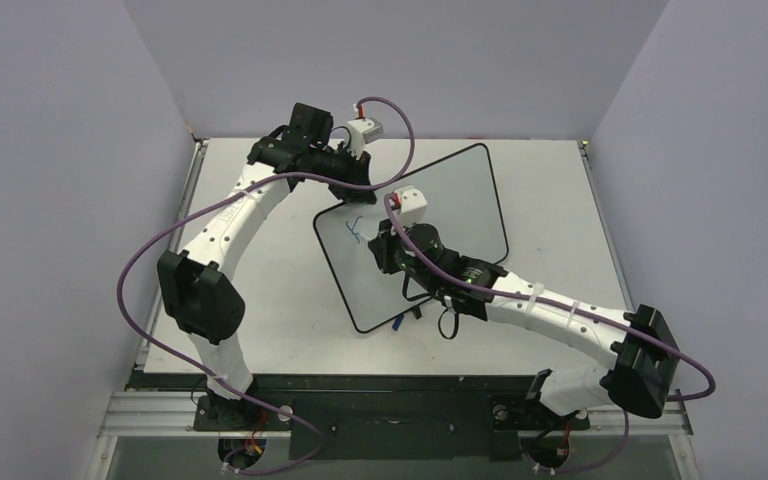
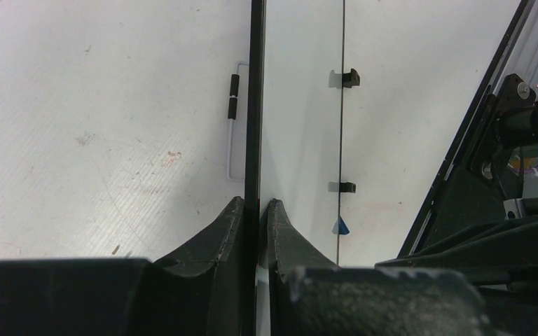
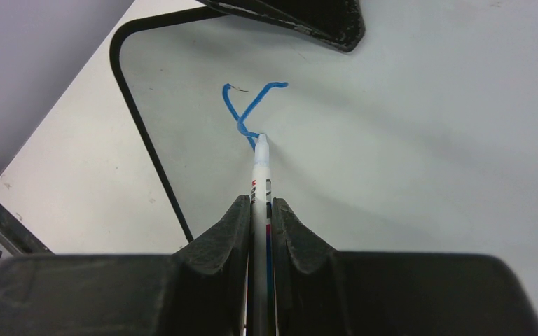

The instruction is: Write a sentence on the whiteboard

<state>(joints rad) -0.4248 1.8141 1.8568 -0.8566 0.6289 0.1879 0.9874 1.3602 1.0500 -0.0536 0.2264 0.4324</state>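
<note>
The whiteboard (image 1: 460, 200) lies turned at a slant in the middle of the white table (image 1: 560, 210). The left gripper (image 1: 345, 188) pinches its far-left edge. In the left wrist view the two fingers (image 2: 228, 231) are shut tight on the thin black rim. The right gripper (image 1: 385, 248) is over the left part of the board. Its fingers (image 3: 228, 231) squeeze a white marker (image 3: 260, 175), and the tip touches the board. The sentence (image 3: 249, 108) is only one blue looped line, near the board's left rim. The board to the right of it is bare.

There is bare table on the left of the board and on the right, out to the table's sides. Grey walls (image 1: 50, 200) stand close on three sides. The board's near corner is not far from the front edge of the table.

From above, the right arm covers the near part of the board, and only the marker's white tip can be made out. Two black clip feet (image 2: 350, 77) sit on one long edge. A small blue thing (image 2: 340, 226) by that edge is too small to tell. A thin bent wire (image 2: 232, 126) lies just beside the rim. I cannot tell if the pinched edge is lifted off the table.
</note>
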